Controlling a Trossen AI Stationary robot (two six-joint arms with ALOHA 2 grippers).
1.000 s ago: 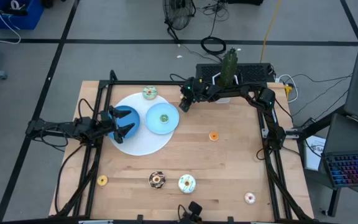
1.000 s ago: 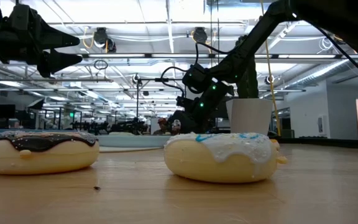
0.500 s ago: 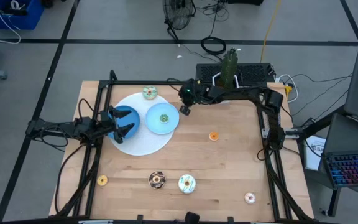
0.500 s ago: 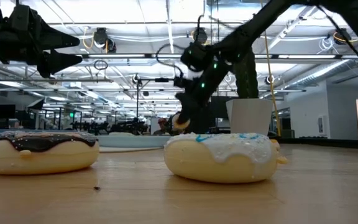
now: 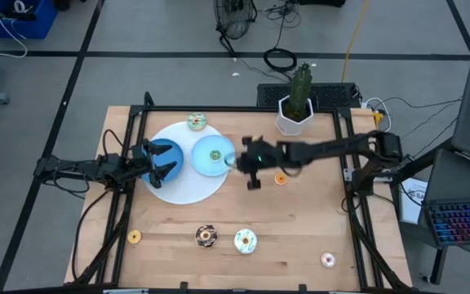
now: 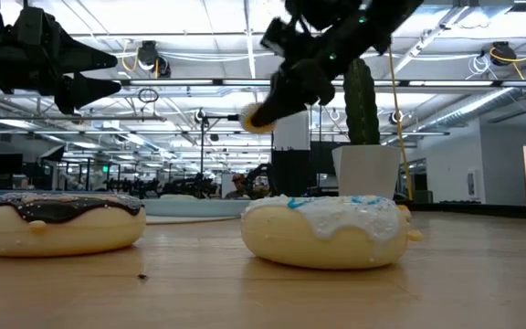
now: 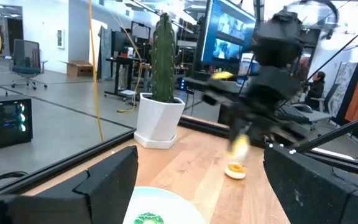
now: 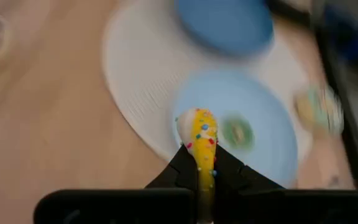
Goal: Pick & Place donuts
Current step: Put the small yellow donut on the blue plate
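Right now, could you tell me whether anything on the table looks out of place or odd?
Nothing looks spilled or damaged. The donuts lie scattered: the brown donut and white donut near the front edge, an orange donut mid-table. The right hand holds a yellow sprinkled donut edge-up above the light blue plate.

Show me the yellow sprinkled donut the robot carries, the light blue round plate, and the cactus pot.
yellow sprinkled donut (image 8: 202,140), right wrist view, its iced edge.
light blue round plate (image 5: 205,162), high view, bare rim.
white cactus pot (image 5: 294,122), high view, its side wall.

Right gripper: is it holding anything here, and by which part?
Yes. The right gripper pinches a yellow sprinkled donut edge-on across its ring, above the light blue plate. The left gripper holds nothing.
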